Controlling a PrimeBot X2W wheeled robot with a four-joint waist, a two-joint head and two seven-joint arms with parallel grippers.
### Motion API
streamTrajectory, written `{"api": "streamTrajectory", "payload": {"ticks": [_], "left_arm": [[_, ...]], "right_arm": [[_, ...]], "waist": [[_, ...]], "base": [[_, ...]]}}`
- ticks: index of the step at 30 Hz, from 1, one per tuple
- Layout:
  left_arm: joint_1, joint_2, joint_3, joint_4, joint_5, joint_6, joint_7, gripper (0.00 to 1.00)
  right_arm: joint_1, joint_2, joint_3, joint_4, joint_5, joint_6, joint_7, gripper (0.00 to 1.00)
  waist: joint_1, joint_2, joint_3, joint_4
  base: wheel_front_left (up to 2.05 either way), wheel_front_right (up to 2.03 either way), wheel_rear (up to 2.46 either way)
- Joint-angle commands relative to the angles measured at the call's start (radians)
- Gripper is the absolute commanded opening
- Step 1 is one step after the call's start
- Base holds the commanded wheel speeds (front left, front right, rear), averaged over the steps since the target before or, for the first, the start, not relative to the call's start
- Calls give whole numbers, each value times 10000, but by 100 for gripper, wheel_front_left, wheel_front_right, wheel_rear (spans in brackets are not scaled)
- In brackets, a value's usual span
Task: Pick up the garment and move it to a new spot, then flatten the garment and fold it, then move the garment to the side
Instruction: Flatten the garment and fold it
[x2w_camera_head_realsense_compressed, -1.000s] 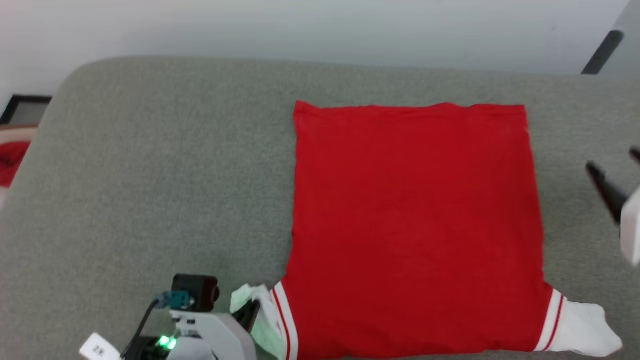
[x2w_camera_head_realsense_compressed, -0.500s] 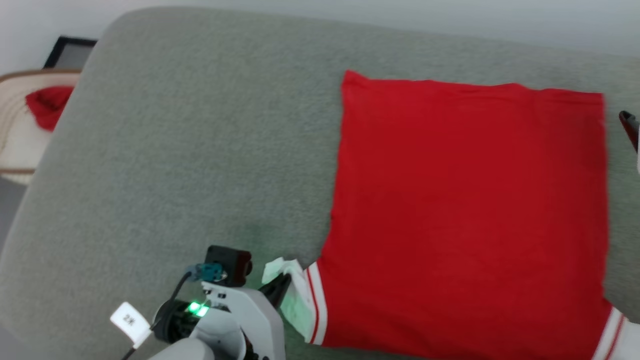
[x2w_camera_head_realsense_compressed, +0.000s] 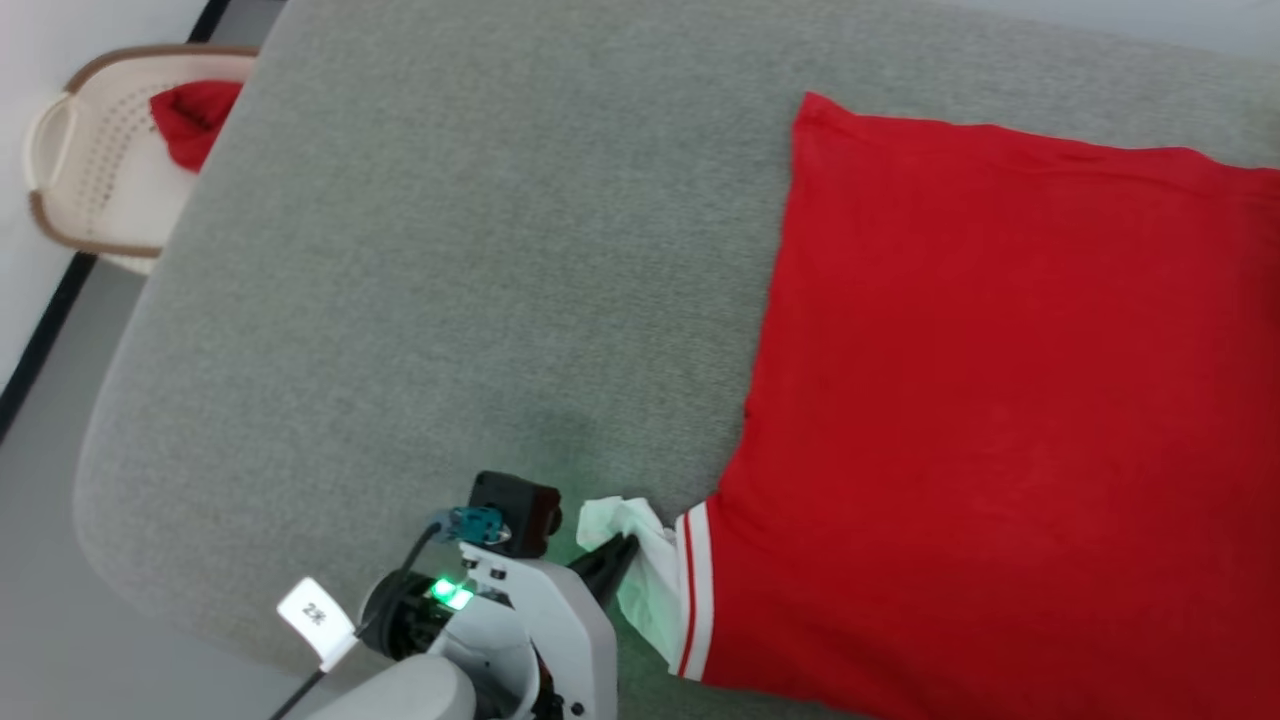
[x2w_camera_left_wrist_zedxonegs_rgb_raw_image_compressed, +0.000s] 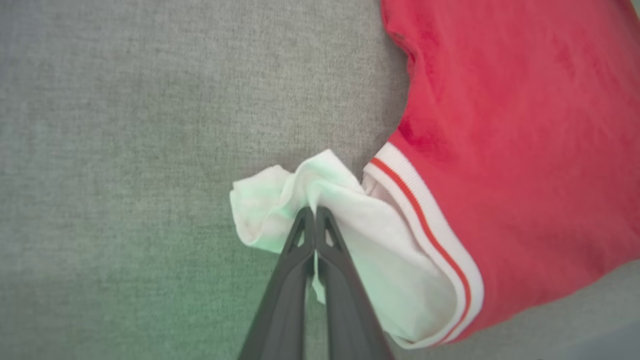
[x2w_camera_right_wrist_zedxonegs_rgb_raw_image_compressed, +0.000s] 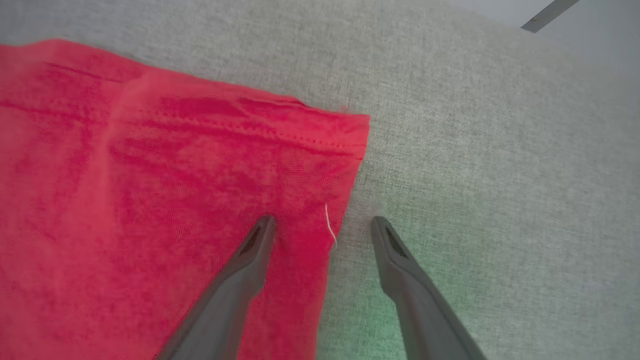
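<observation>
Left pincer (x2w_camera_left_wrist_zedxonegs_rgb_raw_image_compressed: 315, 210) clamped together on the crumpled white sleeve (x2w_camera_left_wrist_zedxonegs_rgb_raw_image_compressed: 385, 240) of the bright red T-shirt with red-white stripe trim (x2w_camera_left_wrist_zedxonegs_rgb_raw_image_compressed: 500, 125); the sleeve bunches around the fingertips and the red body lies flat to this pincer's right on the grey fabric-covered bench (x2w_camera_left_wrist_zedxonegs_rgb_raw_image_compressed: 125, 125). Right pincer (x2w_camera_right_wrist_zedxonegs_rgb_raw_image_compressed: 322, 220) fingers apart, gripping nothing, straddling the shirt's side edge just short of a hemmed corner, one finger over red cloth, the other over bare bench. Well beyond the left pincer, off the bench's corner: cream perforated plastic basket (x2w_camera_head_realsense_compressed: 50, 130) holding a small red cloth (x2w_camera_head_realsense_compressed: 195, 115).
</observation>
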Motion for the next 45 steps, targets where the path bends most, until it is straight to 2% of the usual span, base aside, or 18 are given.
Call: {"api": "streamTrajectory", "payload": {"ticks": [1,2,3,4,9,13,21,26,34,39,45], "left_arm": [[-113,-71,-46,78,63,-79,17,0],[-130,-102,-56,107,49,-99,10,0],[-142,-144,-66,132,23,-132,10,0],[-147,-167,-74,157,7,-146,4,0],[-136,-237,-69,306,-39,-172,-48,0],[-69,-190,-15,391,-84,-130,-83,0],[272,43,142,481,-177,72,-242,0],[510,225,210,462,-243,187,-306,0],[848,445,284,376,-368,394,-329,0],[1022,537,308,316,-430,510,-334,0],[1197,621,276,248,-469,610,-306,0]], "right_arm": [[163,95,78,429,-138,-5,202,100],[156,103,76,630,-165,-4,300,100],[132,89,44,843,-220,-4,410,39],[118,76,23,1035,-277,-5,505,0],[-242,-38,-299,1644,-516,-11,428,0],[-435,211,-432,1744,-551,-10,386,0],[-443,676,366,1036,9,-8,509,0],[397,501,1526,-326,1056,-8,624,0],[2540,-715,2868,-3355,3023,-8,824,0],[4125,-1329,2882,-4991,3745,-8,931,0],[6019,-1595,2167,-6435,4060,-8,1047,0]], "waist": [[0,0,96,240],[0,0,95,265],[0,0,90,289],[0,0,86,300],[0,0,45,233],[0,0,-69,74],[0,0,-621,-627],[0,0,-1087,-1182],[0,0,-1798,-1914],[0,0,-2169,-2275],[0,0,-2513,-2587]], "base": [[0,0,0],[0,0,0],[0,0,0],[0,0,0],[0,0,0],[0,0,0],[0,0,0],[0,0,0],[0,0,0],[0,0,0],[0,0,0]]}}
